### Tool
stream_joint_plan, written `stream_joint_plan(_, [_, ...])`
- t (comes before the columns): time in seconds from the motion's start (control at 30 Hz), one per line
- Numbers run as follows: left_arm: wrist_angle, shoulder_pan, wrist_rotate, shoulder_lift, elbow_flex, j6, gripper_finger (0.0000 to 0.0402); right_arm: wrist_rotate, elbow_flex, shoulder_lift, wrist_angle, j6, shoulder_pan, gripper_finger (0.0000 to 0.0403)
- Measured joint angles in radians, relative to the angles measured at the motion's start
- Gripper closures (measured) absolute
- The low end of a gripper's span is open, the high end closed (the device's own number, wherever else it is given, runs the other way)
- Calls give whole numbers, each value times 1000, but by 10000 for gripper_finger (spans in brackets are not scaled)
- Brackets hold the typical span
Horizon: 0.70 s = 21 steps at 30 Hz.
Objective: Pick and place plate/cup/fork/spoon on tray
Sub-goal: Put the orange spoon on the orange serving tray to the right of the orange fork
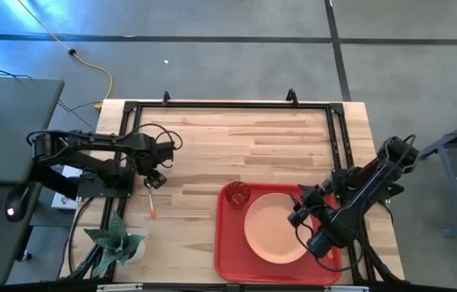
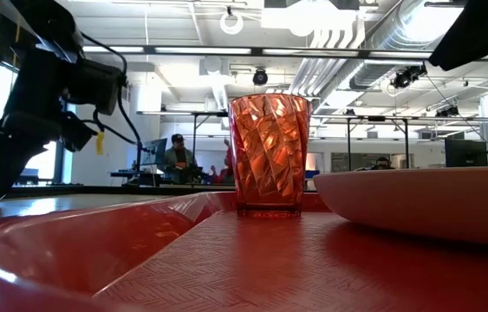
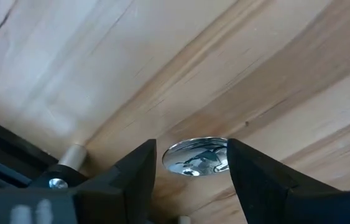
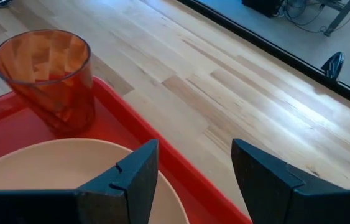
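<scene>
1. Plate (image 1: 276, 228) and cup (image 1: 238, 194) already sit on the tray (image 1: 226, 255); the cup stands upright in the tray's far left corner, just beside the plate; so the dishes look done and the cutlery is what remains.

2. The left gripper (image 1: 154, 179) is down low over the spoon (image 3: 198, 156) on the bare surface (image 1: 236, 146), left of the tray; its fingers (image 3: 138, 171) are spread with the shiny bowl showing between them, nothing pinched yet; I'd call this the reach for the spoon.

3. From above, an orange handle (image 1: 153, 204) trails from that gripper toward the near edge; a fork I can't pick out anywhere.

4. Next move, as I judge it: settle lower, close on the thin metal lying flat against the wood, lift, then carry it right to the tray; a flat utensil gives little to grab, so the fingertips need to get right down.

5. The right gripper (image 1: 303, 212) hangs over the plate's right side, fingers apart and empty; waiting, it seems.

6. Room: the wood between spoon and tray is open; the tray's left strip below the cup looks free for a landing; the low rim must be cleared; a black frame rail runs close behind the left arm, and a green plant (image 1: 116, 238) sits by the near left corner.
</scene>
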Motion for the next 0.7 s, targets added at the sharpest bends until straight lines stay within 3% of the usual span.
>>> stream_joint_plan(0.17, [13,-26,30,54,0,-48,253,0,0,0,2,0,0,208])
stream_joint_plan(0.43, [97,-107,134,159,12,-40,353,-1,0,0,21,0,0,208])
stream_joint_plan(0.53, [101,-132,108,159,39,-43,389,3,0,0,21,0,0,208])
stream_joint_plan(0.7, [119,-172,-12,116,121,-54,392,40,-5,0,35,-3,-3,208])
